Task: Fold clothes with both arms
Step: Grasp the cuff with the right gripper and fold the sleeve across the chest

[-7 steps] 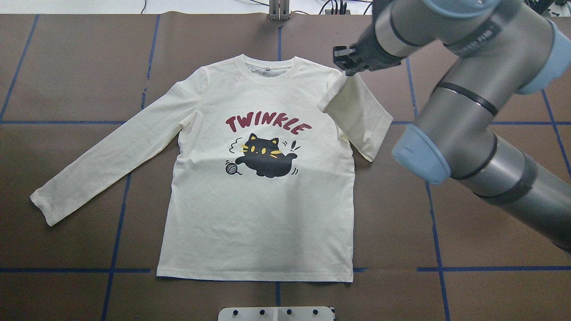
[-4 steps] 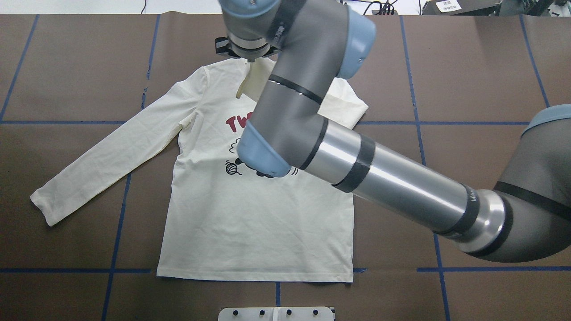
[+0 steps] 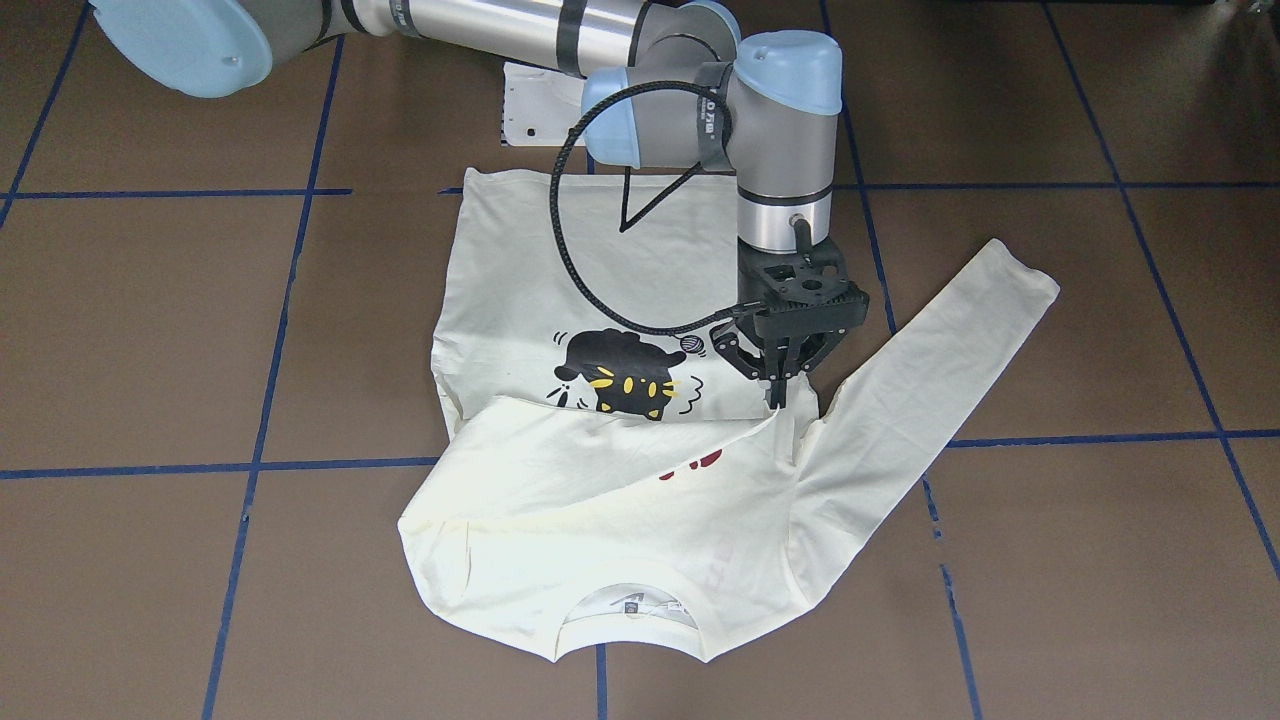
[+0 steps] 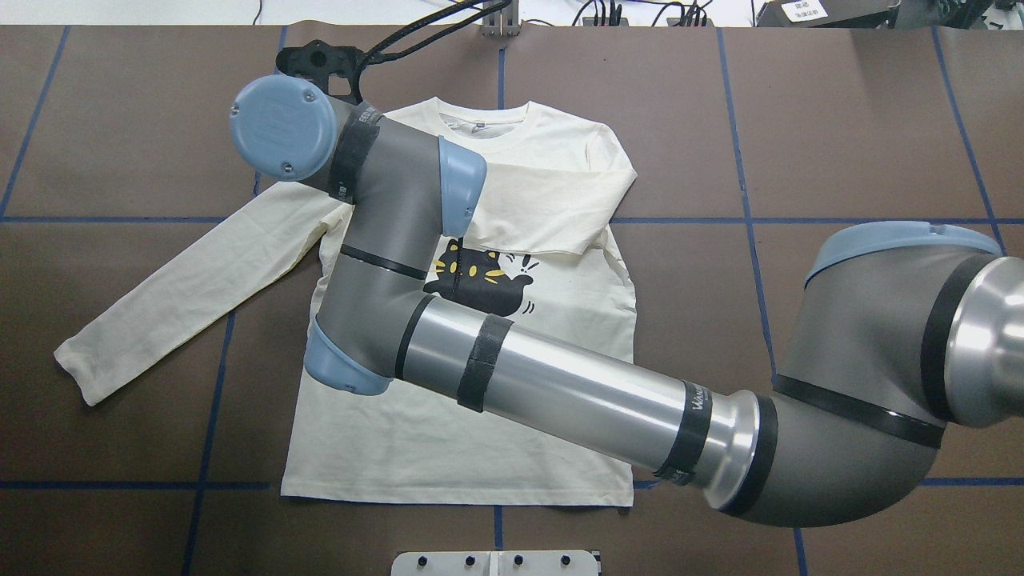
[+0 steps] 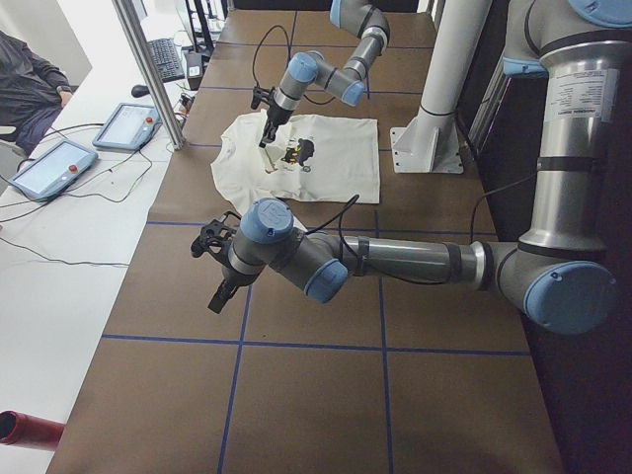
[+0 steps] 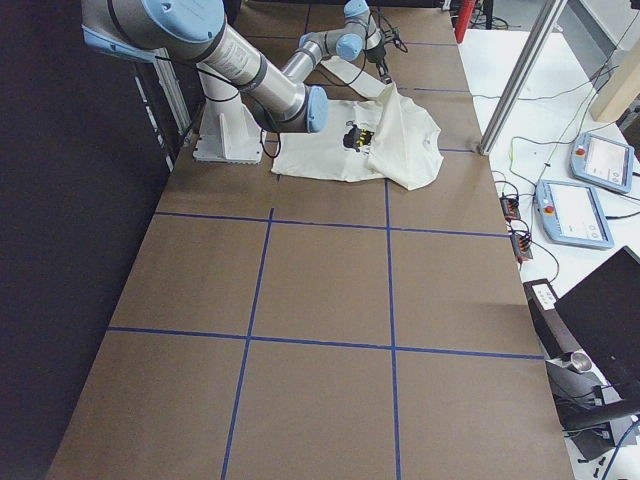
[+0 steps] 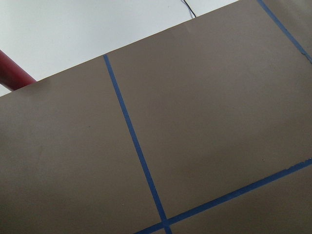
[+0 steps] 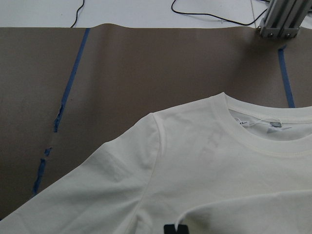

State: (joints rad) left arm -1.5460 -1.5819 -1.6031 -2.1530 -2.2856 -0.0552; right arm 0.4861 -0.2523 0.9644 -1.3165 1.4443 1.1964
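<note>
The cream-white T-shirt [image 4: 448, 416] lies flat, print side up, with the black cat print [image 4: 488, 280] partly showing. Its left sleeve [image 4: 552, 208] is folded across the chest and covers most of the lettering. Its right sleeve [image 4: 192, 288] lies spread out to the side. In the front-facing view my right gripper [image 3: 778, 392] is shut on the cuff of the folded sleeve [image 3: 600, 450], just above the shirt's right armpit. In the overhead view the wrist hides this gripper. My left gripper [image 5: 221, 288] hangs over bare table far from the shirt [image 5: 326, 163]; I cannot tell whether it is open.
The white pedestal base [image 4: 496, 562] stands at the robot-side table edge, just behind the shirt's hem. Blue tape lines [image 4: 216, 400] cross the brown table. My right arm's forearm [image 4: 560, 384] spans the shirt's lower half. Tablets [image 5: 54, 163] lie on the white bench beside the table.
My right arm has swept from the shirt's left shoulder across to its right side, dragging the left sleeve cuff. The sleeve now lies folded across the chest over the lettering.
</note>
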